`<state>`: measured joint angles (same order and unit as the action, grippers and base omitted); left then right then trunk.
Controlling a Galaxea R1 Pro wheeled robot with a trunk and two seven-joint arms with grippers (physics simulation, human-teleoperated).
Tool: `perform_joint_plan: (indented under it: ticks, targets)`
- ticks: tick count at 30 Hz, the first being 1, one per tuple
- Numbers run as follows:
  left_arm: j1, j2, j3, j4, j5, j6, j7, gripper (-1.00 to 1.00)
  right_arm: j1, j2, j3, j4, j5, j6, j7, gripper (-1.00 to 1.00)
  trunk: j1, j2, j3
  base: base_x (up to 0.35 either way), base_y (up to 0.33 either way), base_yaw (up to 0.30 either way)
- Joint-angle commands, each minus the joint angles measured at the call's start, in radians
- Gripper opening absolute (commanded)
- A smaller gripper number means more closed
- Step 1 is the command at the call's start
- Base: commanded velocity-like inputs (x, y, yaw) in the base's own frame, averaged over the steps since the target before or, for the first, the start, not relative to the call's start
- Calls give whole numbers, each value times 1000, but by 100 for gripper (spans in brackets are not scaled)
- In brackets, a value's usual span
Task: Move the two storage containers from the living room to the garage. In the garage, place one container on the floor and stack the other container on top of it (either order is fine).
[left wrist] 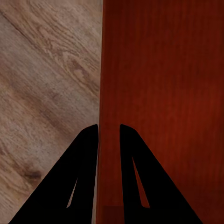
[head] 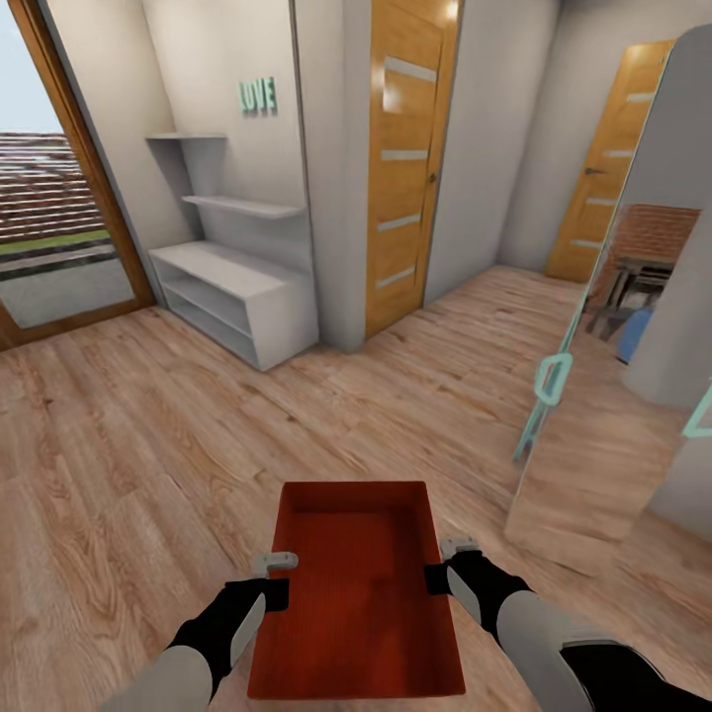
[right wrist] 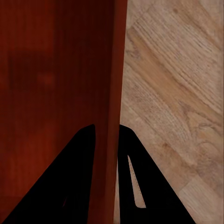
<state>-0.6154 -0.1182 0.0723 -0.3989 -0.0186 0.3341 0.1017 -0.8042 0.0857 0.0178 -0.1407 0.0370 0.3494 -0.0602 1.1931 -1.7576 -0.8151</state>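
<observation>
Head view shows one storage container (head: 356,588) carried low over the wood-plank floor (head: 129,445), its bin empty. Left tool (head: 277,578) and right tool (head: 450,564) each pinch a long side wall, one finger inside, one outside. Keep both grips level and matched while driving, so the container doesn't twist loose.

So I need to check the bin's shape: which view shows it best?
The head view: the whole open-topped bin shows, held between left gripper and right gripper. The wrist views show just one side wall each.
</observation>
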Motion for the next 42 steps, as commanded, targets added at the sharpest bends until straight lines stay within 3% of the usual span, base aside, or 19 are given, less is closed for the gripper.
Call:
perform_joint_plan:
  ticks: [1, 42]
  targets:
    - [0, 17, -20, 2, 29, 19, -4, -100, -1, 0, 56, -5, -22, 5, 2, -100, 1, 0, -1, 348, 0, 0]
    - [1, 15, -20, 2, 29, 19, -4, -100, -1, -1, 56, -5, -22, 5, 2, -100, 1, 0, -1, 348, 0, 0]
